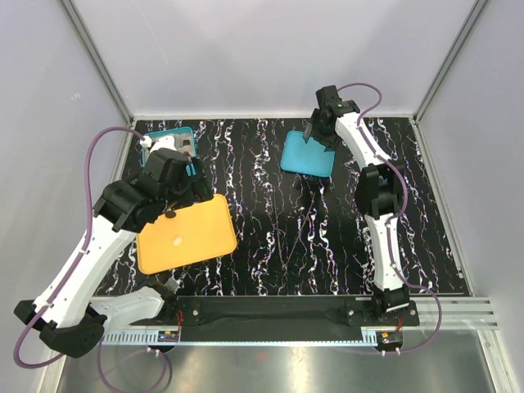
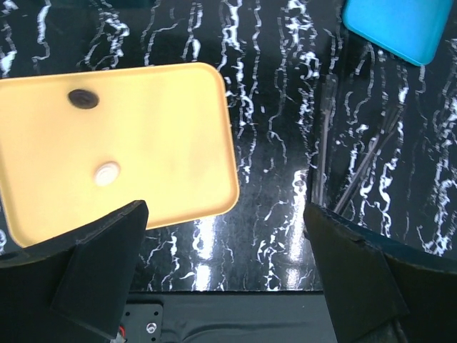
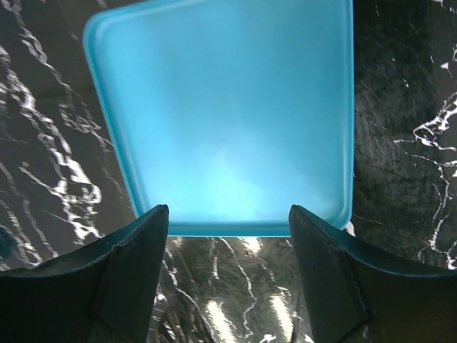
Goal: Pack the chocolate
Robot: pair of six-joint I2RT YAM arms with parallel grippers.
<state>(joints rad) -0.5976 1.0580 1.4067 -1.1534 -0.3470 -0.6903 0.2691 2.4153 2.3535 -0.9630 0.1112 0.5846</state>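
Two pieces of chocolate lie on the orange tray [image 1: 205, 237]: a dark brown piece [image 2: 83, 98] and a cream-white piece [image 2: 107, 173], which also shows in the top view [image 1: 178, 241]. My left gripper [image 2: 225, 264] is open and empty, held high above the table; in the top view it [image 1: 182, 187] sits by the tray's far edge. The teal box [image 1: 182, 135] stands at the far left, partly hidden by my left arm. My right gripper [image 3: 228, 250] is open and empty, its fingers above the flat teal lid [image 3: 228, 114].
The lid [image 1: 307, 154] lies at the back centre-right of the black marbled table [image 1: 270, 229]. A black rail [image 1: 270, 311] runs along the near edge between the arm bases. Grey walls enclose the back and sides.
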